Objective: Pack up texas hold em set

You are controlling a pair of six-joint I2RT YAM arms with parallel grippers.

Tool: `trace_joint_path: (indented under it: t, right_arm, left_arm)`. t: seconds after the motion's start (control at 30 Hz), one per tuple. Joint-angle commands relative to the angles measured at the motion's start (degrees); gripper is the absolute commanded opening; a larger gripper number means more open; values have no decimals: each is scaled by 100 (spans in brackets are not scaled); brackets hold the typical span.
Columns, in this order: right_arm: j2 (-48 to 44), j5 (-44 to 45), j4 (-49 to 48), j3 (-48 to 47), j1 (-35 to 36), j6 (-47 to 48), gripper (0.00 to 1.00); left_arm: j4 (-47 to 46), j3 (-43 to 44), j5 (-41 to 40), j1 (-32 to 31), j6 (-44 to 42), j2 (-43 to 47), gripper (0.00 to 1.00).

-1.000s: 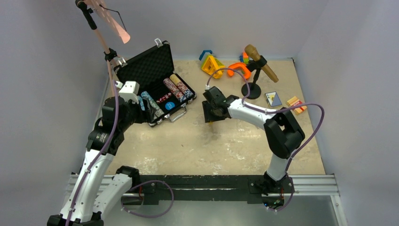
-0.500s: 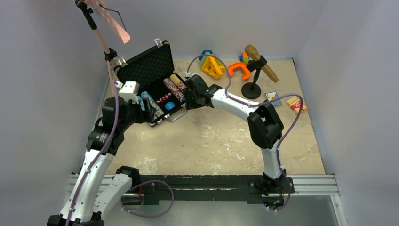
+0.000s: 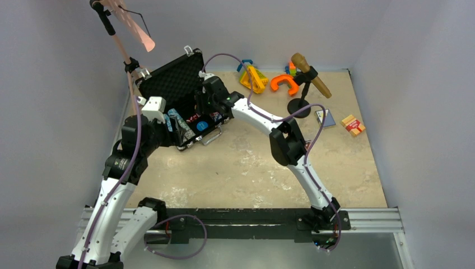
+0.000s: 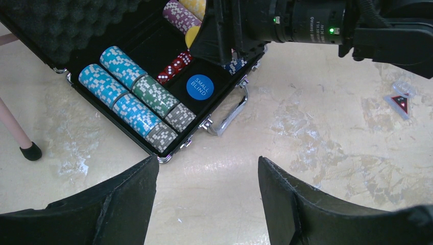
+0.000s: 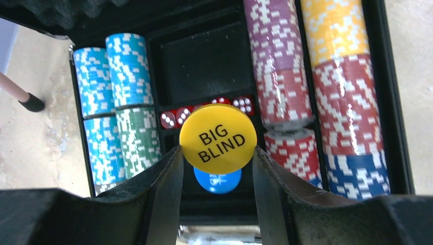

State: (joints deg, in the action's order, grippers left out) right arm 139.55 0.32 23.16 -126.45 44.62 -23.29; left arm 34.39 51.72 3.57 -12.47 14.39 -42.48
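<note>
The black briefcase (image 3: 168,84) lies open at the back left, its foam lid up. Rows of poker chips (image 5: 125,102) fill both sides of its tray, with red dice (image 5: 172,118) and a blue SMALL BLIND disc (image 4: 199,87) in the middle well. My right gripper (image 5: 217,153) hovers over that well, shut on a yellow BIG BLIND disc (image 5: 218,135) held by its edges. My left gripper (image 4: 207,163) hangs open and empty above the bare table, just in front of the case's near corner. Two small card boxes (image 3: 325,117) (image 3: 352,124) lie at the right.
Orange, yellow and blue toy shapes (image 3: 255,78) and a brown microphone on a black stand (image 3: 305,75) stand along the back edge. A pink stand leg (image 4: 15,127) rises left of the case. A small red triangle piece (image 4: 400,103) lies on the table.
My right arm has swung left from the middle of the table to above the open case, carrying the yellow disc. The left arm has not moved.
</note>
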Motion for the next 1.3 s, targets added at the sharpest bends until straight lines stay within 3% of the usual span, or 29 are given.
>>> trace_joint_path:
  t: [0.0, 0.83, 0.9, 1.1, 1.27]
  right_arm:
    - [163, -201, -403, -637, 20, 70, 32]
    - [1238, -796, -1235, -1531, 65, -239, 36]
    - [1288, -805, -1236, -1560, 69, -250, 39]
    - [1290, -794, -1296, -1499, 81, -234, 62]
    - [1260, -796, -1344, -1500, 74, -194, 72]
  left_arm:
    - [-214, 5, -41, -27, 90, 16, 75]
    - [-222, 14, -31, -26, 99, -13, 75]
    - [-225, 20, -31, -27, 99, -6, 75]
    - [-222, 24, -32, -21, 92, -8, 75]
    - [-222, 22, -34, -25, 92, -4, 75]
